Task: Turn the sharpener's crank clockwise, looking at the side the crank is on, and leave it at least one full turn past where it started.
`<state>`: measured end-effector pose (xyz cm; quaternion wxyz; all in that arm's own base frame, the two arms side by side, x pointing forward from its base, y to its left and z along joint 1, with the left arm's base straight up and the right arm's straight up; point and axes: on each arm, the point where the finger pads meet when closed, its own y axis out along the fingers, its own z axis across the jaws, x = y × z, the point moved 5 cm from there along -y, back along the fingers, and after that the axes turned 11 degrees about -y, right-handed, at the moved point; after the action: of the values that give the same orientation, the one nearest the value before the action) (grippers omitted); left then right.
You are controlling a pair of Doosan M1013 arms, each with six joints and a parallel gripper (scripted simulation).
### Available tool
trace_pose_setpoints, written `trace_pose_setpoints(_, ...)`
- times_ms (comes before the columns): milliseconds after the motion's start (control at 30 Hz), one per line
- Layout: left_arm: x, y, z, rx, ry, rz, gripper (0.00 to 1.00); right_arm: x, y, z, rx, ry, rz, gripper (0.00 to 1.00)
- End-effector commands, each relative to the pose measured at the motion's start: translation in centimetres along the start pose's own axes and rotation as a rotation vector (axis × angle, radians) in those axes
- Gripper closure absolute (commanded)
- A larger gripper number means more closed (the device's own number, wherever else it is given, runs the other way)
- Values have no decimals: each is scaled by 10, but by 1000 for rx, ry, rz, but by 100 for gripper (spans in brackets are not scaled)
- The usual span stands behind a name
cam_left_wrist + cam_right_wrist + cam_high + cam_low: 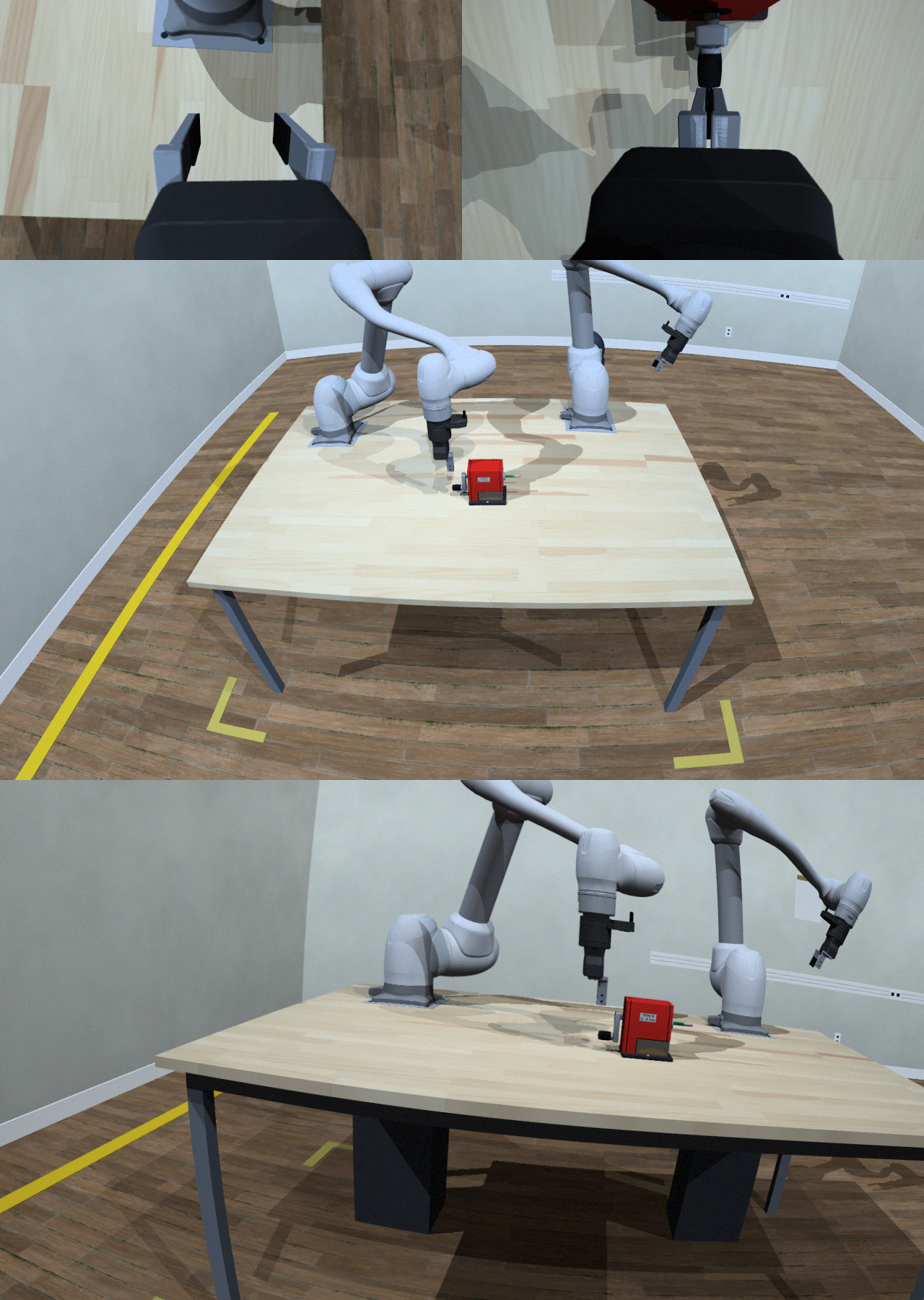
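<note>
Top view: the sharpener (485,479) (647,1025) (711,5) stands upright a little right of the frame's centre, on the counter (388,563) (452,1083) (90,144) (823,126). Its red body is taller than it is wide, so the body's long axis is vertical. The line from crank (463,482) (616,1027) (712,36) to pencil (511,476) (682,1023) runs roughly left to right across the frame, the crank side facing left and the pencil sticking out to the right. In the exterior view the crank's bar stands near vertical, with the black knob (456,487) (604,1035) (709,70) toward its lower end and pointing left.

The right gripper (450,468) (601,1002) (709,104) points downward on the crank side. Its fingers are pressed together with nothing between them. The exterior view puts the fingertips higher than the knob and apart from it; in the right wrist view they line up just below the knob in the frame.

The left gripper (657,366) (817,963) (237,128) is at the upper right of the top view, tilted down to the left, well apart from the sharpener. Its fingers are spread wide and hold nothing. A base plate (159,42) shows at the top of the left wrist view.
</note>
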<state>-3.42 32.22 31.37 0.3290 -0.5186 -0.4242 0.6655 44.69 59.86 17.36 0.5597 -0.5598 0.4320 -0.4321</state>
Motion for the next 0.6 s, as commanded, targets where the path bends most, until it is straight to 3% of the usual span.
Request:
trace_pose_setpoints(0,0,-1,0,0,0,-1,0,0,-1,0,1,0,2,100)
trace_pose_setpoints(33,0,-1,0,0,0,-1,0,0,-1,0,1,0,2,100)
trace_pose_setpoints(67,0,-1,0,0,0,-1,0,0,-1,0,1,0,2,3)
trace_pose_setpoints(567,0,-1,0,0,0,-1,0,0,-1,0,1,0,2,3)
